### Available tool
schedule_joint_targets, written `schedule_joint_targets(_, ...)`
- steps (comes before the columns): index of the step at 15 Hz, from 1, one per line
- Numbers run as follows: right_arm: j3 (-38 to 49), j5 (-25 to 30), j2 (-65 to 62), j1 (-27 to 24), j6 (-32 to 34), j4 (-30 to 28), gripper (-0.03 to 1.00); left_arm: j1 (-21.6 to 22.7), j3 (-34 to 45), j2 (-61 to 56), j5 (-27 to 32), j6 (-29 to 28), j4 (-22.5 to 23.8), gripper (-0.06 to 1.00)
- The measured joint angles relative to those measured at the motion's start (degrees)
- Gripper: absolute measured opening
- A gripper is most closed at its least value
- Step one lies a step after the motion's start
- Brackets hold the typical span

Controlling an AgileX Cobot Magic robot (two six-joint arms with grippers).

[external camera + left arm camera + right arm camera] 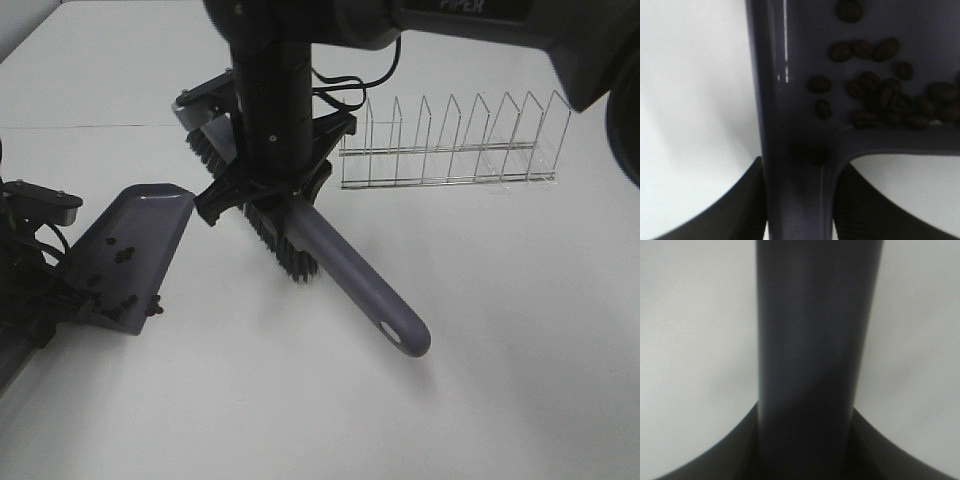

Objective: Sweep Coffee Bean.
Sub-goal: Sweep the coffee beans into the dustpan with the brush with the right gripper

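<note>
We see a white bench [500, 380] carrying everything. The right arm [270, 90] stands steeply just right of the dustpan [140, 235]. Its right gripper [265, 190] is closed tight on the smooth handle of the brush [350, 275]. The brush's long axis runs diagonally, handle end pointing away from the dustpan, dark bristles on the dustpan's side. A wire rack [450, 140] stands well apart from the dustpan. The left gripper [797, 215] clamps the tilted grey-purple plastic dustpan's handle. Most of the coffee beans [880, 100] lie inside the dustpan, pooled by its rear wall.

Blk arm [272, 90], blk cables [345, 88], "PIPER" label [467, 5]
</note>
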Motion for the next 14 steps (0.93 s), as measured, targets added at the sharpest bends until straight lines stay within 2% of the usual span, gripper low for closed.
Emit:
schedule_joint_targets(1,0.0,-0.11,1.49,1.66,0.63,-1.43,0.37,0.0,0.0,0.0,0.0,0.0,0.0,0.34)
schedule_joint_targets(3,0.0,0.23,4.41,3.04,0.8,-0.63,0.37,0.0,0.0,0.0,0.0,0.57,-0.06,0.34)
schedule_joint_targets(5,0.0,0.11,7.05,3.61,0.8,4.58,0.36,-0.06,0.0,0.0,0.63,0.57,-0.34,0.34)
schedule_joint_targets(7,0.0,-0.17,8.71,3.61,0.69,12.26,0.36,-0.06,0.0,0.0,0.97,0.57,-0.46,0.34)
schedule_joint_targets(9,-0.74,-3.38,8.71,3.61,0.0,20.57,0.36,-0.06,0.0,0.0,0.97,0.57,-0.46,0.34)
schedule_joint_targets(11,-0.86,-7.22,8.77,3.61,-1.2,25.61,0.36,-0.06,0.0,0.0,1.03,0.57,-0.46,0.34)
schedule_joint_targets(12,-0.86,-11.06,8.77,3.61,-1.78,28.59,0.36,-0.06,0.0,0.0,1.03,0.57,-0.52,0.34)
schedule_joint_targets(14,-0.86,-15.53,9.0,3.55,-1.95,29.62,0.36,-0.06,0.0,0.0,1.03,0.57,-0.63,0.34)
